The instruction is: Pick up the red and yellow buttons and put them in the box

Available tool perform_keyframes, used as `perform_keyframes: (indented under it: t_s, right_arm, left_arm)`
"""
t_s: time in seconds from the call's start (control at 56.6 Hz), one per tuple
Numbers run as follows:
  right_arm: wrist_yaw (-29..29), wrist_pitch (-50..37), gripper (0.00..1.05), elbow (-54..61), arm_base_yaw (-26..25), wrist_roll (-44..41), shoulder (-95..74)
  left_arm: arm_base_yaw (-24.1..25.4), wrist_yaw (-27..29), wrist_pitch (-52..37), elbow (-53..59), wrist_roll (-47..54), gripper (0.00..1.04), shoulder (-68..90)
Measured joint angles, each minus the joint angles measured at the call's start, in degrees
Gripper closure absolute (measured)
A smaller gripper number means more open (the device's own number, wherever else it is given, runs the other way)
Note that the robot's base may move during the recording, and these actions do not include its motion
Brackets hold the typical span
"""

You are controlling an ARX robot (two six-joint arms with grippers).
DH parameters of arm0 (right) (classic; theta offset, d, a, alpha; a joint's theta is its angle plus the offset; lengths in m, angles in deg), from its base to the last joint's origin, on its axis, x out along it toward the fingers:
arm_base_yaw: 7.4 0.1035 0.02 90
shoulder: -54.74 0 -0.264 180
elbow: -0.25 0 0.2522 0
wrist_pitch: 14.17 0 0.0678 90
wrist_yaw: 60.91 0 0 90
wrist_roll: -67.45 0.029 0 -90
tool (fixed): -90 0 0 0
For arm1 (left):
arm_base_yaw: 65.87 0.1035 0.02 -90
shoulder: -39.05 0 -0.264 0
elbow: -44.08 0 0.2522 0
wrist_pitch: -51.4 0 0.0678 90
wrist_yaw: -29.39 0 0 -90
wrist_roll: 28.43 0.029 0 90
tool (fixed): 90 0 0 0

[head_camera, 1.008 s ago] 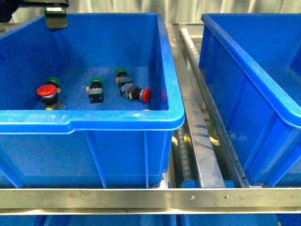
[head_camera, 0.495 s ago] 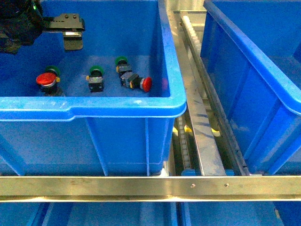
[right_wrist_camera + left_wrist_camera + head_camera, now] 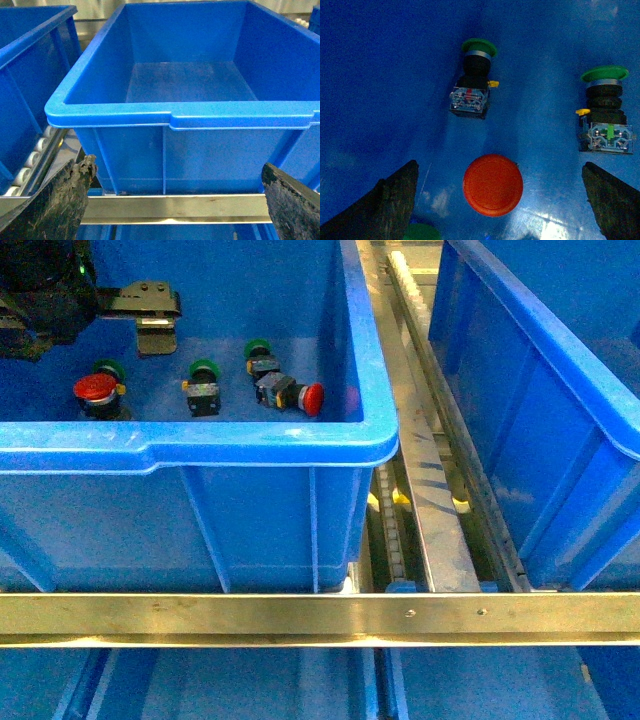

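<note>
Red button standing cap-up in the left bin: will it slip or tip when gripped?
The red button has a smooth domed cap, so a grip there may slip. Standing upright on a narrower body, it might tip if nudged sideways.

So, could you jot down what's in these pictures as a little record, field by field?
left bin: at least six buttons inside
left red button: upright
right red button: on its side
green buttons: at least four
yellow buttons: none seen
right bin: nothing seen inside
left pincer: open, pointed at the left red button
right pincer: open, holding nothing, facing the right bin
</note>
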Motion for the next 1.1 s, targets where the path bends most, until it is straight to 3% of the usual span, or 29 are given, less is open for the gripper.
perform_keyframes:
  t_s: [1.096]
  right_arm:
    - [0.0, 0.0, 0.06, 0.0, 0.0, 0.0, 0.0]
  left_arm:
    - [0.0, 1.1, 1.9, -2.5, 0.0, 0.08, 5.5]
